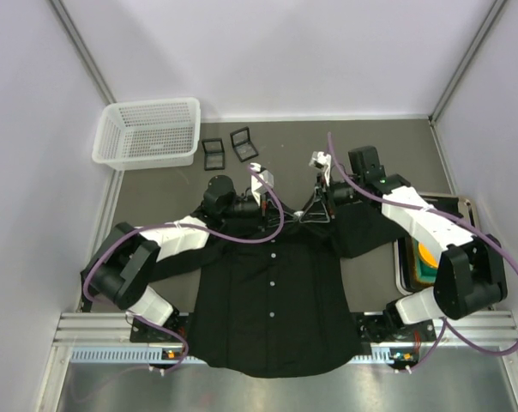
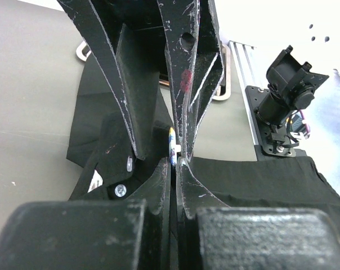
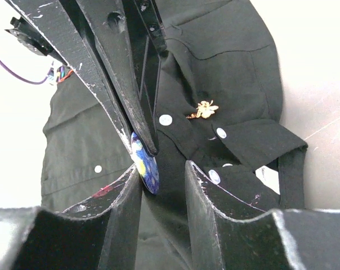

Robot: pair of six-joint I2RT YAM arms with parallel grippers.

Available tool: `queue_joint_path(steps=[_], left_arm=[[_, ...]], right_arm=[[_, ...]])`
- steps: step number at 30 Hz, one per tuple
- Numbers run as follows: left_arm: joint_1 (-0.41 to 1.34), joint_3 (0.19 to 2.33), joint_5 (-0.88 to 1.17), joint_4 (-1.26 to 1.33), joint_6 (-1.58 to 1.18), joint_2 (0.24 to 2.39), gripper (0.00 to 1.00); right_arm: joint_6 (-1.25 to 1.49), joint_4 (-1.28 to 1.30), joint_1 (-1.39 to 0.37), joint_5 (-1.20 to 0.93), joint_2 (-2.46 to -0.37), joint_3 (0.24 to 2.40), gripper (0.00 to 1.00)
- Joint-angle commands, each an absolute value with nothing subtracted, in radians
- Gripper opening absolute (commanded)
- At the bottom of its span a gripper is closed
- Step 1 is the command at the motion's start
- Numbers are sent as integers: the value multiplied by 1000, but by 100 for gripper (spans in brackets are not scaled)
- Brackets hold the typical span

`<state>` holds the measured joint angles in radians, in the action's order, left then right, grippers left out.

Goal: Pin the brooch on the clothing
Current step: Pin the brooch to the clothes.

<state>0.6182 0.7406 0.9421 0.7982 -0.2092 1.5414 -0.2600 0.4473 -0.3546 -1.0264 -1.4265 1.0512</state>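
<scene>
The clothing, a black button-up shirt (image 1: 268, 309), lies flat on the table with its collar at the far side. Both grippers meet over the collar. My left gripper (image 2: 175, 160) is shut on the edge of the brooch (image 3: 145, 164), a round blue disc with yellow swirls, seen edge-on (image 2: 171, 145) in the left wrist view. My right gripper (image 3: 161, 163) stands open around it. The brooch rests against its left finger (image 3: 128, 188), and black fabric fills the gap to the other finger. White buttons (image 3: 165, 119) dot the placket.
A small gold bee pin (image 3: 204, 109) sits on the shirt near the collar. A white mesh basket (image 1: 147, 133) and two small black boxes (image 1: 213, 153) stand at the back left. A tray (image 1: 461, 206) holding orange and green items lies under the right arm.
</scene>
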Motion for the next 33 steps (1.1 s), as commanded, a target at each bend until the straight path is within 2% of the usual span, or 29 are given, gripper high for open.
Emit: queue_joint_path(steps=[1, 8, 17, 23, 29, 33], left_arm=[[672, 773, 1126, 923, -271, 1531, 0], [667, 776, 1129, 931, -291, 1537, 0], [667, 790, 1143, 928, -299, 1552, 0], [667, 795, 1154, 936, -308, 1557, 0], [667, 790, 1151, 931, -307, 1555, 0], [667, 793, 1151, 928, -307, 1557, 0]], right_arm=[[-350, 270, -333, -937, -1378, 1035, 35], [-360, 219, -333, -917, -1342, 1002, 40], [-311, 158, -334, -951, -1327, 986, 39], [-350, 100, -334, -969, -1281, 939, 41], [-371, 43, -337, -936, -1239, 894, 48], [-370, 38, -341, -948, -1244, 894, 47]])
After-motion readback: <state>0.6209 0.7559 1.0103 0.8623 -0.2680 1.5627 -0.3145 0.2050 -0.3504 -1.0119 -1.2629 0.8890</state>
